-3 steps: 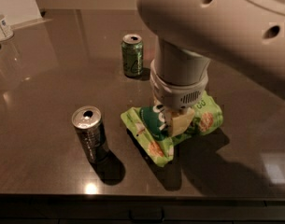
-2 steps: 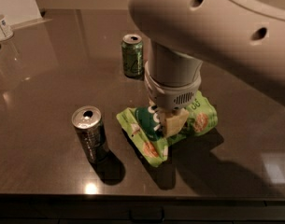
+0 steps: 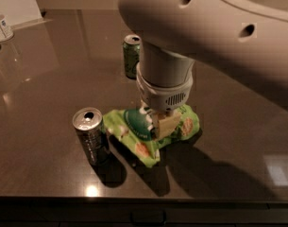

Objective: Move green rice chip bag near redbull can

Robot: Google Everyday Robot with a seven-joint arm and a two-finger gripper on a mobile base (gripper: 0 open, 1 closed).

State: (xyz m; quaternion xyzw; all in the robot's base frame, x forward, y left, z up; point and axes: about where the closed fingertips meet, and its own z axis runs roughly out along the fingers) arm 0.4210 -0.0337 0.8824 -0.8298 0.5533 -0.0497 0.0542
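The green rice chip bag [image 3: 133, 135] lies crumpled on the dark table [image 3: 49, 79], its left edge right beside the redbull can [image 3: 90, 135]. The can stands upright at the front left, silver top with the opening showing. My gripper [image 3: 157, 123] comes straight down from the big pale arm and is opening at the middle of the bag, with the bag bunched around the fingers. The arm hides the back part of the bag.
A shorter green can [image 3: 131, 56] stands upright farther back, just left of the arm. Clear bottles [image 3: 2, 26] stand at the far left corner. The table's front edge [image 3: 143, 200] runs close below the bag and can.
My gripper has moved left with the bag and is now opening. The bag's left edge has closed most of the gap to the redbull can. Neither can has moved.
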